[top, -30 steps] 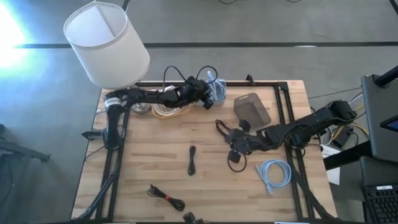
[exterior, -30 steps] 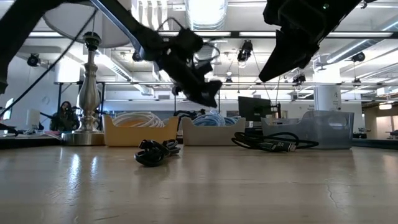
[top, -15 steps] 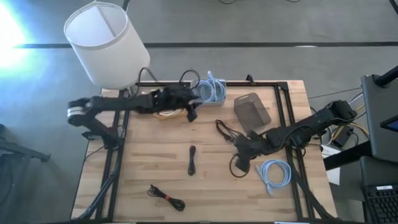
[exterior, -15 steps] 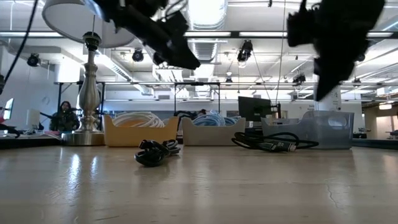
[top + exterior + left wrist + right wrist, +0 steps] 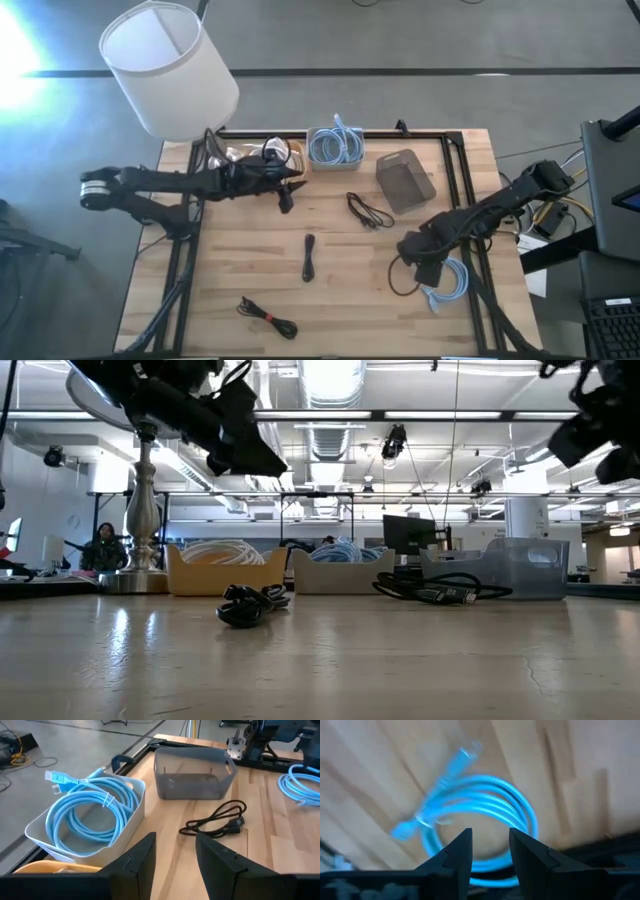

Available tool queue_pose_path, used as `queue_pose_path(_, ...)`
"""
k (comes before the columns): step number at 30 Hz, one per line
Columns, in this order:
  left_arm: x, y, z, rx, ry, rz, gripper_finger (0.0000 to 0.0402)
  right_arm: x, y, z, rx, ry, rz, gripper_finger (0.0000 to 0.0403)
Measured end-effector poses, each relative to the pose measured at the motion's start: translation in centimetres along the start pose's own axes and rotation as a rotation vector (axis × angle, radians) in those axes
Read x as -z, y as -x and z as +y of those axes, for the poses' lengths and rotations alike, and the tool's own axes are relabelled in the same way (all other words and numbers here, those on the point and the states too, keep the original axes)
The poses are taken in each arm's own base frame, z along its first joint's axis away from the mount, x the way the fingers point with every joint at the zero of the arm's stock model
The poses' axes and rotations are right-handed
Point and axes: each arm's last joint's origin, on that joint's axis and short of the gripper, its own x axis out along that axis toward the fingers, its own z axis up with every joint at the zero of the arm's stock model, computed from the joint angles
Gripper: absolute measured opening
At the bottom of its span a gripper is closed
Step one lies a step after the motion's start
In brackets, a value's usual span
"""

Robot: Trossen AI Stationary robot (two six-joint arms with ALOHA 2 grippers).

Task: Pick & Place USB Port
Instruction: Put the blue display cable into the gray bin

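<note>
My right gripper (image 5: 418,262) is over the table's right part, above a coiled blue cable (image 5: 447,278) that fills its wrist view (image 5: 485,810). A thin black cable loop (image 5: 398,282) hangs at this gripper. My left gripper (image 5: 288,195) is open and empty, raised near the far left, just in front of the bins (image 5: 175,845). A white bin (image 5: 335,148) holds another blue cable (image 5: 90,815). A grey bin (image 5: 405,180) stands beside it. A second black cable (image 5: 368,212) lies flat on the wood in front of the grey bin. My right gripper is part open, and the black cable's thin loop (image 5: 398,282) hangs beside and below it on the side toward the table's near edge. The gripper's own body hides its fingers in the high view. The wrist view shows no cable between the fingers (image 5: 460,855).
A lamp with a white shade (image 5: 170,70) stands at the far left corner. A tan bin (image 5: 262,158) sits left of the white one. A short black cable (image 5: 308,257) lies mid-table and another (image 5: 268,315) near the front edge. A black frame (image 5: 455,160) borders the table.
My left gripper has drawn back from the white bin toward the table's left and near edges, leaving the blue cable in the bin. My right gripper has gone toward the right and near edges, with the black loop following it, and now stands over the blue coil.
</note>
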Motion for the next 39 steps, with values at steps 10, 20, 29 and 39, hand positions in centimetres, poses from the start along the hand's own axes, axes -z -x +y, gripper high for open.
queue_pose_path(10,0.3,0.2,0.1,0.000,0.030,0.004,0.0142,1.3,-4.0,-1.6,0.096,0.084,0.063,0.0128)
queue_pose_path(20,0.2,0.2,0.0,0.000,0.031,0.002,0.0142,1.5,-7.9,-3.3,0.069,0.067,0.040,0.0128)
queue_pose_path(29,0.2,0.2,0.1,0.000,0.031,0.004,0.0142,1.3,-8.2,-3.3,0.076,0.032,0.000,0.0100)
queue_pose_path(39,0.3,0.2,0.1,0.000,0.025,0.006,0.0142,-0.3,-5.5,-0.8,-0.012,-0.046,-0.172,0.0018)
